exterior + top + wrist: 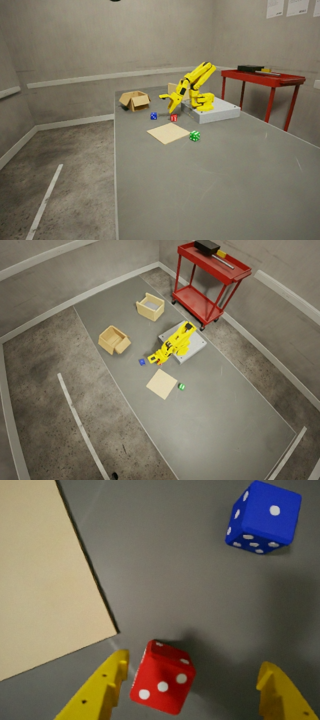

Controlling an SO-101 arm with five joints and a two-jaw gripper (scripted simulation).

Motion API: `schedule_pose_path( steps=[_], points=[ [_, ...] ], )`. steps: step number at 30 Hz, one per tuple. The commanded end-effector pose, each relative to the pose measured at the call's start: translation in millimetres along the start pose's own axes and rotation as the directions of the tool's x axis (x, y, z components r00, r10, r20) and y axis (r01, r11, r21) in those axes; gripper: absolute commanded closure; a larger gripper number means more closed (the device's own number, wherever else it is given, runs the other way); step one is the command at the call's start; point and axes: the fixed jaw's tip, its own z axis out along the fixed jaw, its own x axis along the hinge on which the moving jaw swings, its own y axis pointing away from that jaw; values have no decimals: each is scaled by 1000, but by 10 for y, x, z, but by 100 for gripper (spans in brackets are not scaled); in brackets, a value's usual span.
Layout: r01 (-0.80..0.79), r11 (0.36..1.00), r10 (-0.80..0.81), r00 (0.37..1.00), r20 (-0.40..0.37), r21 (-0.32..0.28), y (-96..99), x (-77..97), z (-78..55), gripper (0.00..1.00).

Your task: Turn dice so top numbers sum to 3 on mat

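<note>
The red die (160,364) (173,117) (162,680) lies flat off the mat, three on top. My gripper (154,361) (165,104) (194,662) is open and empty above it; in the wrist view the die appears between the fingertips, nearer the left one. The blue die (142,361) (153,115) (274,512) lies flat off the mat, one on top. The green die (181,386) (194,135) lies just outside the right corner of the tan mat (161,384) (168,133) (45,580), several pips on top, apparently six. No die is on the mat.
An open cardboard box (113,339) (135,100) stands beyond the blue die. A wooden bin (150,307) stands farther back. The arm's grey base block (192,351) (219,114) is behind the red die. A red cart (199,302) (263,78) stands beside the table.
</note>
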Motion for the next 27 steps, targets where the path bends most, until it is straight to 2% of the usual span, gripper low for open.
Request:
schedule_pose_path(
  steps=[1, 9, 14, 21, 23, 27],
  points=[
    [6, 1000, -6, 1000, 0, 1, -5, 14, 59, 65],
    [9, 1000, -9, 1000, 2, -1, -1, 12, 61, 65],
    [47, 999, -47, 999, 0, -22, 68, 24, 59, 65],
    [206, 972, -207, 978, 1, -110, 351, 104, 34, 65],
    [206, 972, -207, 978, 1, -110, 351, 104, 34, 65],
    [339, 922, -342, 939, 14, -186, 583, 209, -9, 65]
  ],
)
